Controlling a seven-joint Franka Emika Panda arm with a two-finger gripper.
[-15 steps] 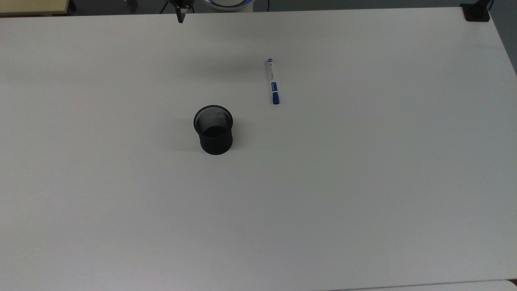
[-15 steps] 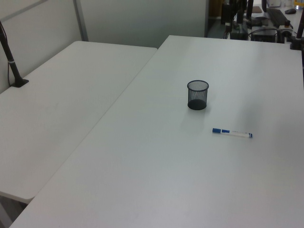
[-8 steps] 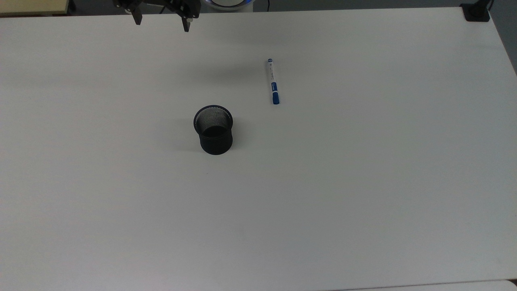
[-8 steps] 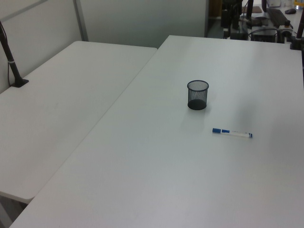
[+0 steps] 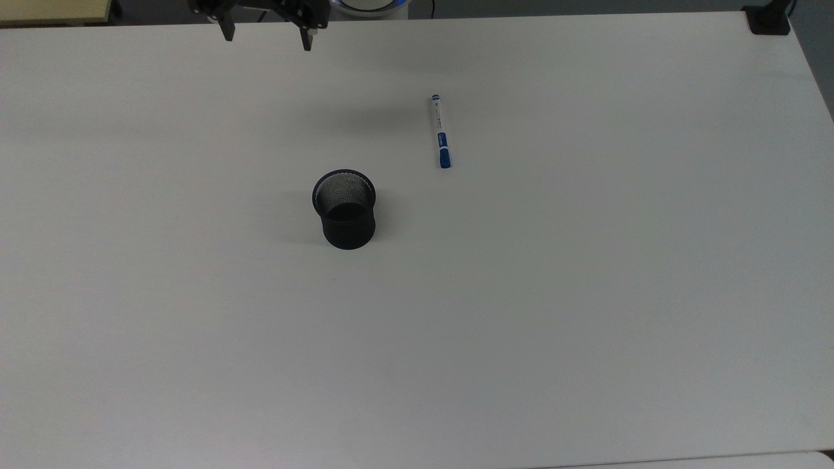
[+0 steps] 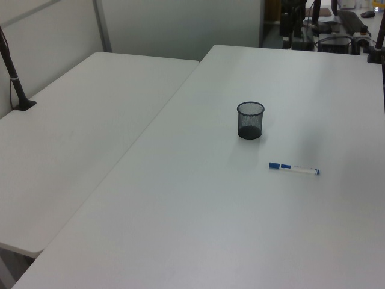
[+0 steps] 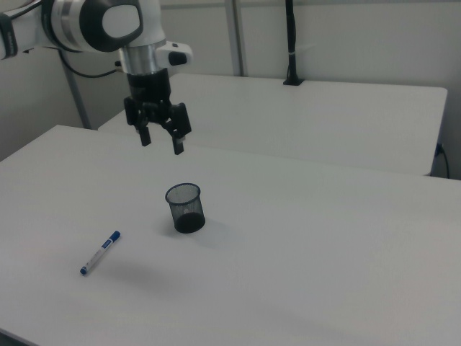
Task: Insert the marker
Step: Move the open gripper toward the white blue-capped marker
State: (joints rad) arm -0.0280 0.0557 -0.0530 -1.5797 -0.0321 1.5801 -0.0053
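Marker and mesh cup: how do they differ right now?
The marker lies flat on the table; the cup stands upright, mouth open. The marker is slim and white with blue ends; the cup is wide, black mesh. Both rest apart on the table, and neither is touched by the open gripper hanging above.

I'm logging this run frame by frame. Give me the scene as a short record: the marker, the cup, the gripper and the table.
marker: lying flat on the table, apart from the cup, toward the top view's upper right of it
mesh cup: black, upright, nothing visible inside
gripper: open, raised above the table, holding nothing
table: white
task state: marker not yet picked up
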